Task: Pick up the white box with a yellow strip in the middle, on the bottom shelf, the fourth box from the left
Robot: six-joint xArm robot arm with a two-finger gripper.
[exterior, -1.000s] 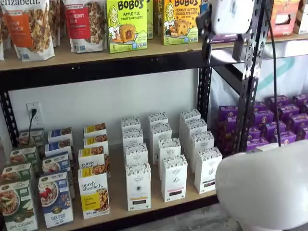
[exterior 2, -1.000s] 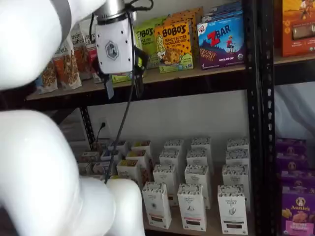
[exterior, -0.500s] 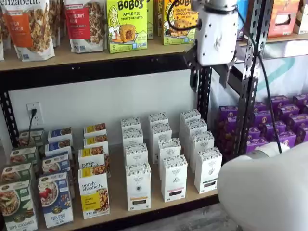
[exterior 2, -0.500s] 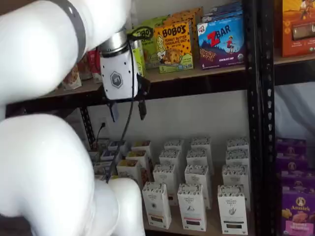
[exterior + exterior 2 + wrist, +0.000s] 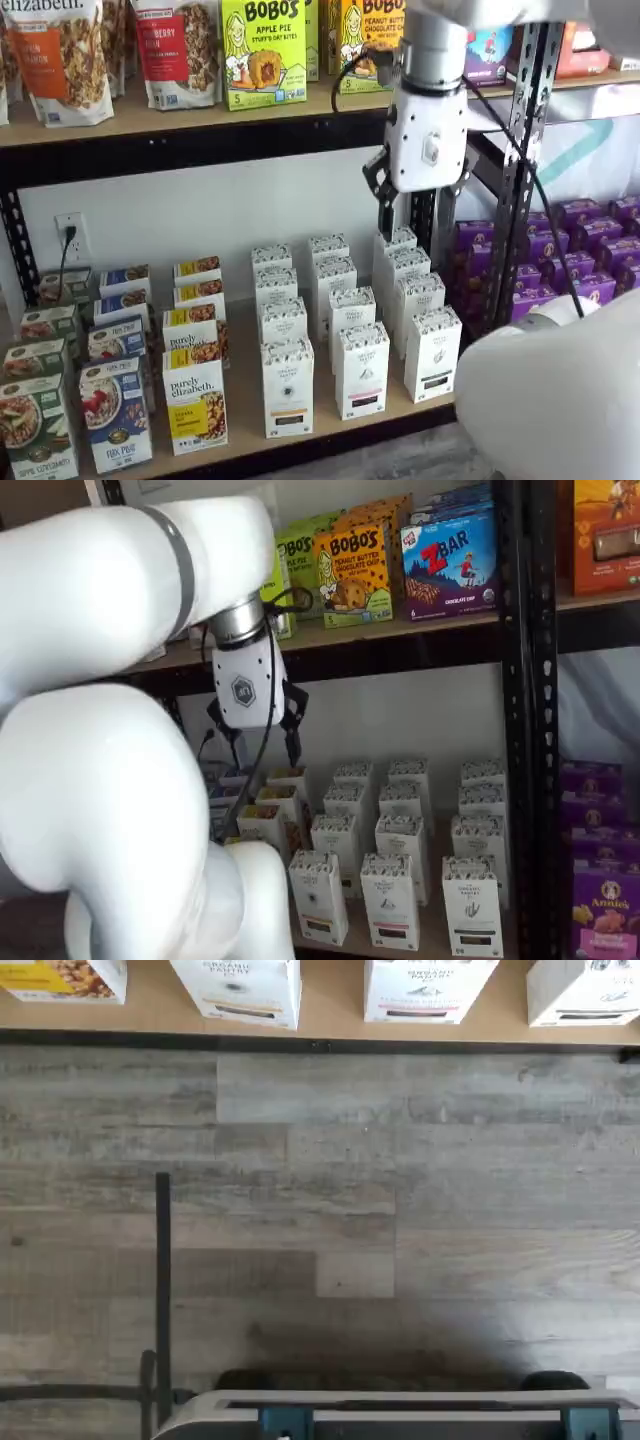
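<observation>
The white box [image 5: 287,388] with the thin yellow strip stands at the front of the bottom shelf [image 5: 330,438], leftmost of the front white cartons. It also shows in a shelf view [image 5: 318,898] and in the wrist view [image 5: 240,985], beside a like carton with a reddish strip [image 5: 430,988]. My gripper [image 5: 412,220] hangs just under the upper shelf, above the cartons and to the right of the white box. In a shelf view [image 5: 258,745] a gap shows plainly between its two black fingers. It is open and empty.
Purely elizabeth boxes [image 5: 195,405] stand left of the white cartons. Granola bags and Bobo's boxes [image 5: 263,50] fill the upper shelf. Purple boxes [image 5: 580,250] lie right of the black post [image 5: 520,150]. My white arm [image 5: 550,400] blocks the lower right. Grey plank floor [image 5: 320,1210] lies before the shelf.
The gripper has come down from upper-shelf height to below the upper shelf and moved left across the view, nearer the white cartons. The boxes have not moved.
</observation>
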